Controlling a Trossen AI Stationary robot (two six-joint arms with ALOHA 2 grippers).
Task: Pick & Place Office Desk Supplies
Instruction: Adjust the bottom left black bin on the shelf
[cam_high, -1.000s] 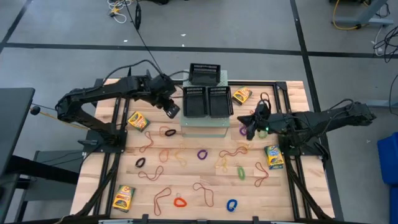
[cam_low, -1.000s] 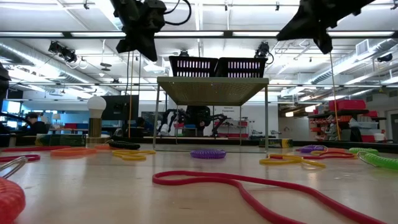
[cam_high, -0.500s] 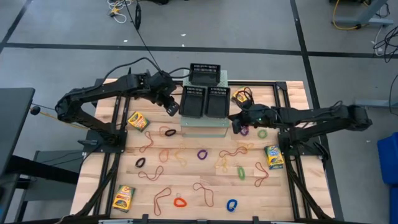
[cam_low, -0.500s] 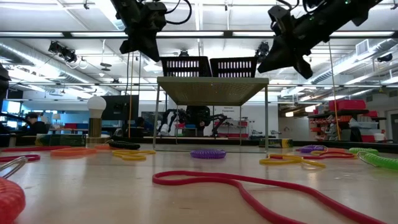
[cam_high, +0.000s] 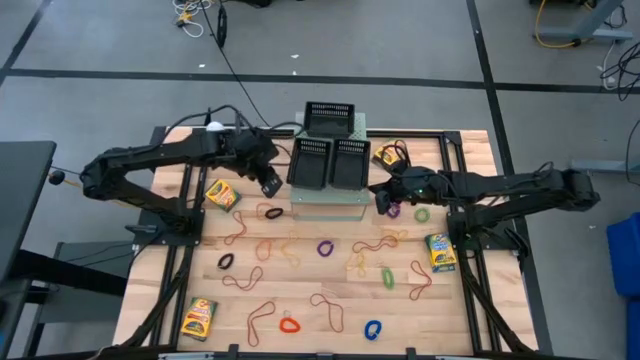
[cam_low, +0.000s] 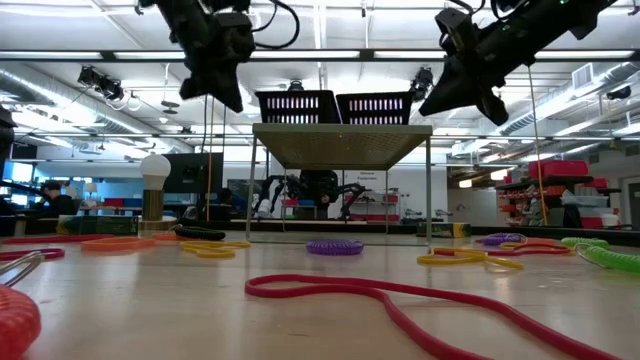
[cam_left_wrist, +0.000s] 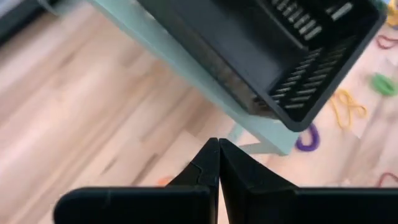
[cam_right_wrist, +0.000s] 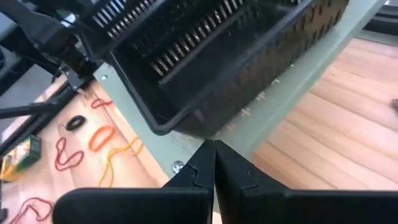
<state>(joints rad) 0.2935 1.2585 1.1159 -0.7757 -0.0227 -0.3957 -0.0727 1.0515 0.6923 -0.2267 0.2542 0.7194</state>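
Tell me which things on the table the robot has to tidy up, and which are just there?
To tidy: rubber bands, purple loop, green loop, blue loop, crayon boxes.
Just there: mesh trays, pale-green box, table.

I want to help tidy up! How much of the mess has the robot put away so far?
Hardly any shows as done: the black trays look empty from above. Nothing is in hand; the left gripper and right gripper are both shut on nothing, beside the trays. Left to do: the rubber bands, colored loops and crayon boxes still lie on the table.
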